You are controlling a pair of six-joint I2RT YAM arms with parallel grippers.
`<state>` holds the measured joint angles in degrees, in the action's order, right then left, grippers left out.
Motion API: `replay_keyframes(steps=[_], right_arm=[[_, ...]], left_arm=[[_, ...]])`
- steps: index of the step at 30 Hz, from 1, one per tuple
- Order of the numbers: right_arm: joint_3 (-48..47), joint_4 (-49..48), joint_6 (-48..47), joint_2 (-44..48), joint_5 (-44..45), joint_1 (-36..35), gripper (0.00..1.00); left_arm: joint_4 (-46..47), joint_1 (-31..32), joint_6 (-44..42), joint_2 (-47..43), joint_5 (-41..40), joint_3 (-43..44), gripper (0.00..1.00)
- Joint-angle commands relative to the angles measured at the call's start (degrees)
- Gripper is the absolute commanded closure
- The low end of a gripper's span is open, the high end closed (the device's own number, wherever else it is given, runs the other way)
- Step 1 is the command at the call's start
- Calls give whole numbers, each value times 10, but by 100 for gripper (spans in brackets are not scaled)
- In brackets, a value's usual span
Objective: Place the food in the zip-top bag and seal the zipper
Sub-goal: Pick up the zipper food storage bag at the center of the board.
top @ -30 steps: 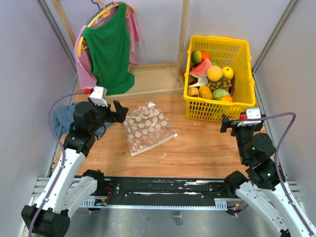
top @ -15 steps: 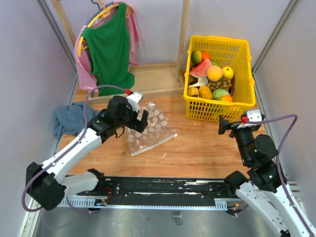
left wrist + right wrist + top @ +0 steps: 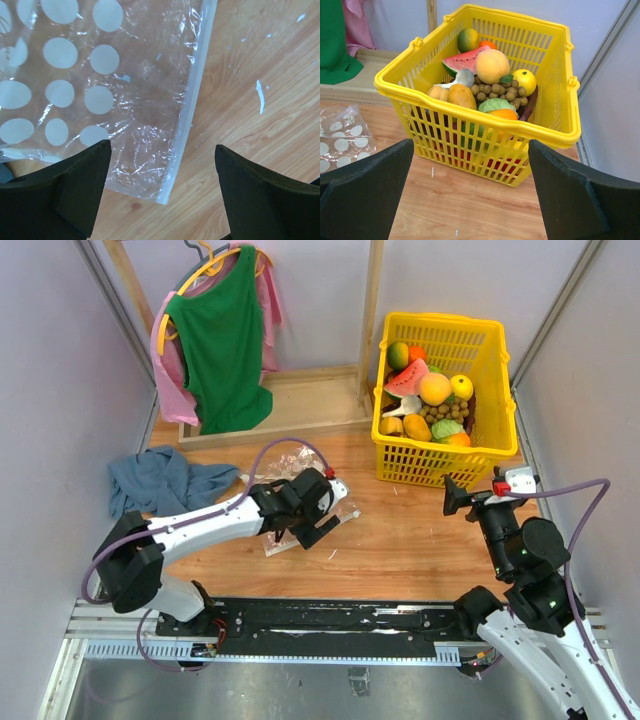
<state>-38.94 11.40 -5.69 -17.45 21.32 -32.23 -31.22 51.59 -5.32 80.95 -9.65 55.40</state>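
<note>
The zip-top bag (image 3: pixel 100 100), clear with white dots, lies flat on the wooden table. Its pale zipper (image 3: pixel 192 95) runs along the right edge in the left wrist view. My left gripper (image 3: pixel 162 150) hangs open just above the bag's near corner, with one finger over the plastic and the other over bare wood. From above, the left gripper (image 3: pixel 333 513) and its arm cover most of the bag (image 3: pixel 275 542). The food (image 3: pixel 485 80) is piled in a yellow basket (image 3: pixel 470 107). My right gripper (image 3: pixel 470 150) is open and empty, facing the basket from a short way off.
The basket (image 3: pixel 445 455) stands at the back right, close to the right wall. A blue cloth (image 3: pixel 155 480) lies crumpled at the left. A green shirt (image 3: pixel 220 340) hangs on a wooden rack at the back.
My left arm has swung from the table's left side to the right, over the bag, to its near edge. The right arm has barely shifted.
</note>
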Motion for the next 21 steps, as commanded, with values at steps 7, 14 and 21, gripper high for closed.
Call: replay_keyframes(steps=[7, 14, 21], right_arm=[[-10, -7, 8, 10, -2, -8, 2], [-9, -9, 7, 10, -2, -8, 2], [-8, -9, 7, 9, -1, -8, 2]], left_arm=[[-22, 44, -16, 83, -61, 7, 20], [-15, 46, -22, 131, -82, 13, 32], [-9, 46, -27, 151, -84, 15, 51]])
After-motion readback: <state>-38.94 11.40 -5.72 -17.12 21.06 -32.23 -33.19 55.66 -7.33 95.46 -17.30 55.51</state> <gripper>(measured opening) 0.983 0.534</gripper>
